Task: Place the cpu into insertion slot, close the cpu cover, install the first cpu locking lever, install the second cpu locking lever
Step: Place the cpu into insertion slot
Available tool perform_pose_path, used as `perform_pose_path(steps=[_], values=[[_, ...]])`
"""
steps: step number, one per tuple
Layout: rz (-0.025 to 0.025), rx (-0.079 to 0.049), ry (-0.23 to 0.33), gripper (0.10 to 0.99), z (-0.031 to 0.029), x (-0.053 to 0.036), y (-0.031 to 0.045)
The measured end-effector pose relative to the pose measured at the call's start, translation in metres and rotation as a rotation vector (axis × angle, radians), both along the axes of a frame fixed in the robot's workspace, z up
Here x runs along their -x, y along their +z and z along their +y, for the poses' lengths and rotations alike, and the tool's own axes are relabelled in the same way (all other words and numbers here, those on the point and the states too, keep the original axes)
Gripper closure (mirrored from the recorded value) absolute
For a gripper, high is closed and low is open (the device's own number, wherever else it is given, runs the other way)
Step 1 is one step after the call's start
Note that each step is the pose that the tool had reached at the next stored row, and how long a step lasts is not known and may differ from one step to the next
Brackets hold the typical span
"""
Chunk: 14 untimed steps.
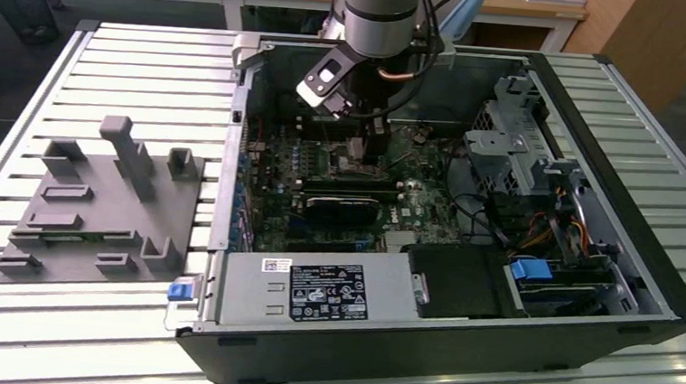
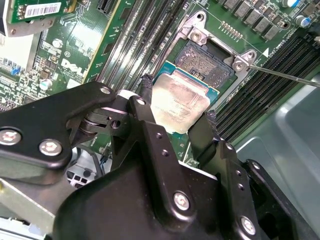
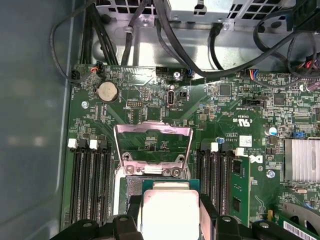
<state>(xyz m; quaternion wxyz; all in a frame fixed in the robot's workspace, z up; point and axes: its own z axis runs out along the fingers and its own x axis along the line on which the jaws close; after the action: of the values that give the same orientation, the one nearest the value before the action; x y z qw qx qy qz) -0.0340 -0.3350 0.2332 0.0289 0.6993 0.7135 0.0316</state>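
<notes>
Gripper [image 2: 178,100] fingers [image 2: 150,125] pinch cpu [image 2: 180,107] by opposite edges, slot [image 2: 202,60] just beyond fingertips, cover [image 3: 153,129] flipped up for access.

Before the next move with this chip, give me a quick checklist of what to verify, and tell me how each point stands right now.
1. Grip: the gripper is shut on the cpu, holding it by two opposite edges: ok.
2. The cpu cover is swung up, off the insertion slot: ok.
3. The slot's visible contact field is bare, with nothing lying in it: ok.
4. Cpu seated: in the second wrist view it covers only part of the slot: not ok.
5. Corner marks matched between cpu and slot: cannot tell.
6. The locking lever lies off to the side of the slot: ok.
</notes>
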Motion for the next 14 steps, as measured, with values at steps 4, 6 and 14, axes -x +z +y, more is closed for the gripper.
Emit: perform_pose_path(steps=[4,6,14], values=[[0.0,0.0,0.0,0.545,0.0,0.0002,-0.001],[0.0,0.0,0.0,0.545,0.0,0.0002,-0.0016],[-0.0001,0.0,0.0,0.545,0.0,0.0006,-0.0035]])
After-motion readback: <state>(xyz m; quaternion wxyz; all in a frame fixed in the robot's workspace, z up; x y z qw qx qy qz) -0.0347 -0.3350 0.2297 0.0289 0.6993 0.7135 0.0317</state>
